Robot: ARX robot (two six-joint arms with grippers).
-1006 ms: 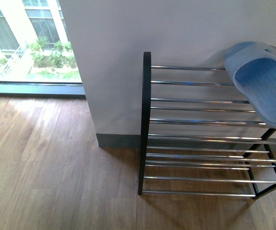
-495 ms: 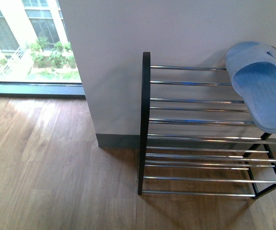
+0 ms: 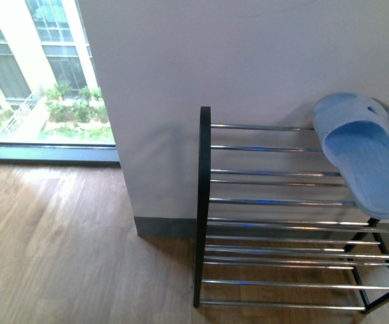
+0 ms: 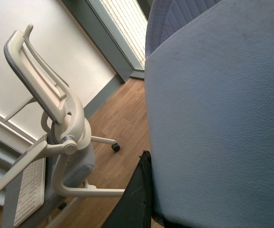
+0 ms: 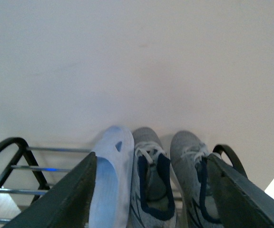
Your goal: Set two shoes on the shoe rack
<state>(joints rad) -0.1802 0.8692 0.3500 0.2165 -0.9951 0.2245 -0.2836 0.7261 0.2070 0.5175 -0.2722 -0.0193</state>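
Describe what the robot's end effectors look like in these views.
Only fingers show. In the right wrist view, the right end effector has two flat, dark grey-black fingers that taper toward the tips, with a matte, slightly scuffed surface. In the left wrist view, one similar black finger shows. No cables or markings are visible, and the front view shows neither arm.

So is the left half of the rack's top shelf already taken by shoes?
No, in the front view the rack's top rods are bare on the left; the blue slide and a pair of grey sneakers sit at the right end.
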